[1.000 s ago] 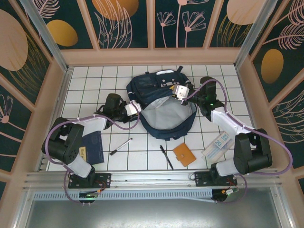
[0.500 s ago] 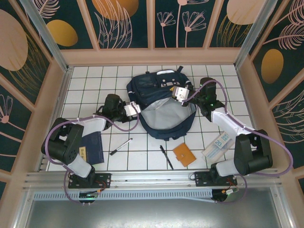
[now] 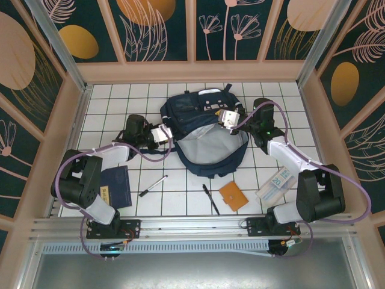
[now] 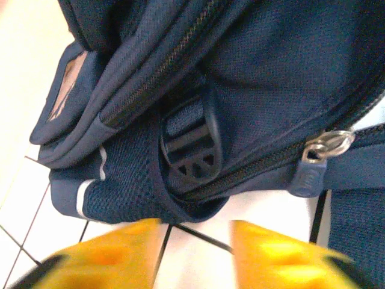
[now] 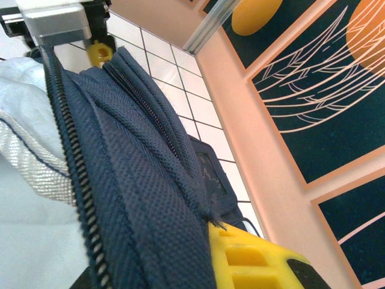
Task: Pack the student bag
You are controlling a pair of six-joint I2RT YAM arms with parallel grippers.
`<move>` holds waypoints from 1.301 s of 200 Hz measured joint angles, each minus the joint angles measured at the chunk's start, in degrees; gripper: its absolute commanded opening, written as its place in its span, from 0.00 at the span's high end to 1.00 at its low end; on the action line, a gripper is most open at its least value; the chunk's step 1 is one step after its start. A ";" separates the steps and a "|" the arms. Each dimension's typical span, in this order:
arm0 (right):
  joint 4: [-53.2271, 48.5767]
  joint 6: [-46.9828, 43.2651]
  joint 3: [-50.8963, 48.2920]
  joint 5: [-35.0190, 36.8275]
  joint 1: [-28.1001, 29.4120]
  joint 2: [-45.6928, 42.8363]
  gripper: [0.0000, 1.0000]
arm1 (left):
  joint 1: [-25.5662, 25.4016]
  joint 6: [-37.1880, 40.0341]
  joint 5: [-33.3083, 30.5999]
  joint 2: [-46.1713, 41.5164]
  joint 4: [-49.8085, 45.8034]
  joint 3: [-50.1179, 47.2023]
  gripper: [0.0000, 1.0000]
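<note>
In the left wrist view the yellow fingers (image 4: 102, 256) of the left gripper (image 4: 195, 232) are blurred and cut by the bottom edge, the student bag (image 4: 258, 90) runs off top and right, and in the top external view, near the worktop's (image 3: 180, 201) near-left corner the left arm (image 3: 102, 158) hides part of a dark-blue notebook (image 3: 118, 185).

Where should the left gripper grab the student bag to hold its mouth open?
Pinch the left-side zippered rim of the student bag, coming in low from the left; it is a thin folded ridge, and the right gripper holds the opposite rim.
</note>
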 measured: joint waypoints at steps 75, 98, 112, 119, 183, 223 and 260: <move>0.26 1.11 0.00 -0.61 -0.22 0.00 1.00 | -3.13 -4.17 4.00 -1.66 0.94 -3.13 0.41; 0.55 1.84 0.00 -0.63 -0.22 0.00 1.00 | -3.89 -5.14 2.60 0.20 2.23 -3.13 0.45; 0.63 2.19 0.00 -0.76 -0.22 0.00 1.00 | -4.04 -5.73 1.53 1.11 3.52 -3.13 0.46; 0.68 2.40 0.00 -0.83 -0.22 0.00 1.00 | -4.04 -5.79 1.07 1.42 3.98 -3.13 0.48; 1.88 4.15 0.00 -0.85 -0.20 0.00 1.00 | -4.85 -6.62 -2.47 2.97 7.41 -3.10 0.59; 2.86 5.49 0.00 -1.09 -0.33 0.00 1.00 | -4.85 -5.38 -0.28 3.02 9.03 -3.41 0.69; 4.81 7.91 0.00 -3.15 -1.79 0.00 1.00 | -4.85 -2.69 4.50 3.02 11.50 -4.09 0.67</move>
